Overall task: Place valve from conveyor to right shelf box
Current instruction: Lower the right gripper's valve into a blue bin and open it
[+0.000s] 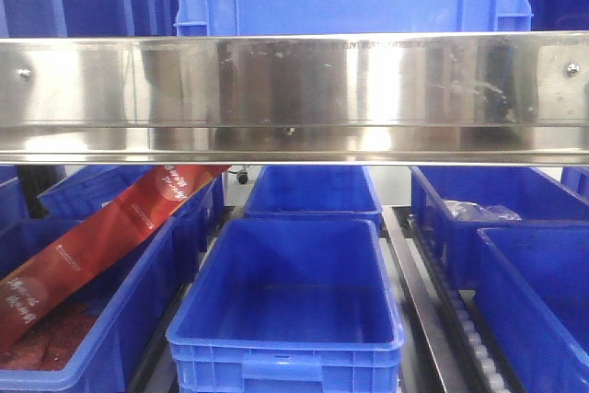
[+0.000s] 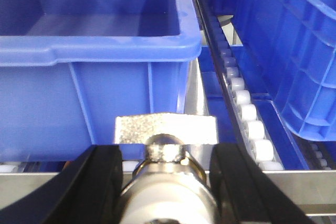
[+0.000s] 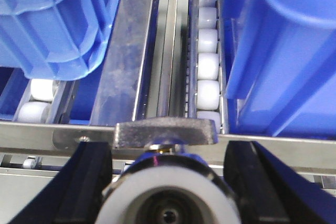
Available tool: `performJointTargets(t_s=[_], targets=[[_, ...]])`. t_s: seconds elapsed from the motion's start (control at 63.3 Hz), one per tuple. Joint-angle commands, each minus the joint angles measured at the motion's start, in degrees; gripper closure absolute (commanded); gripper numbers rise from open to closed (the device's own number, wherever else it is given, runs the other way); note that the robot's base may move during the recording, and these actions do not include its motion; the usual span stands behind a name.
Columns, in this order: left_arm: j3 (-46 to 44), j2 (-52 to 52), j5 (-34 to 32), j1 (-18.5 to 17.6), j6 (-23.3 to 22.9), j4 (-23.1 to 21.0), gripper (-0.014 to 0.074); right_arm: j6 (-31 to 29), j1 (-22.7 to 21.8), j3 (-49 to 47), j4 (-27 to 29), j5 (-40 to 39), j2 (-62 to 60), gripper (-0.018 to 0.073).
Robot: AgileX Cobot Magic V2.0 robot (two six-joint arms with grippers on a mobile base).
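Exterior front-facing view first, with the roller track [image 1: 483,347] as marker. Well left of it stands a box holding a red packet [image 1: 101,236]. Just left of it is an empty centre box [image 1: 276,356], and just right of it another blue box [image 1: 529,292], probably the right shelf box. A steel rail [image 1: 294,89] crosses above them all. No arm or valve shows here.

Left wrist view: the left gripper [image 2: 165,153] is closed on the left valve [image 2: 167,192], with a black finger pressed against each flank of its round body. The silver handle [image 2: 165,128] lies crosswise ahead. The valve sits left of the roller track, facing the outer wall of a blue box and seemingly below that box's rim. Pushed straight forward, the handle would likely strike that wall.

Right wrist view: the right gripper [image 3: 168,150] likewise clamps the right valve [image 3: 168,192], its darker handle [image 3: 165,131] crosswise. This valve sits above the shelf's front steel lip [image 3: 294,148], just left of the roller track. It is aimed at the steel channel [image 3: 126,51] between two boxes, with no box beneath it.

Letting go here would probably drop it into that gap or onto the rollers, where a round body could run away. It needs to shift right, past the track and over the box wall, before release. Flat fingers on a round body may also let it twist if the handle is bumped.
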Motion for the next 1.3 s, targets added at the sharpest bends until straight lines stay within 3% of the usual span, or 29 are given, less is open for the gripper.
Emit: performJointTargets(t_s=[0.0,0.98,1.122,1.28], targets=[[-0.29,-0.41,-3.14,-0.24,-0.11,-0.27,0.0708,-0.46,-0.04,-0.45,-0.17,-2.99,-0.73,0.0727],[-0.51,-0.41,-3.57,-0.24,-0.11,-1.24,0.0708,-0.46,-0.04,-0.57,1.49,-3.99,-0.73,0.0727],[-4.72,1.04,-2.12,-0.84,0.04,-1.24,0.0708,-0.46,1.14,-4.59,3.16,-4.74,-0.73,0.0727],[-13.21,6.49,-1.58,-4.71,0.56,-1.07,0.0708,-0.46,4.56,-11.07,3.16,-8.38,0.50,0.0727]])
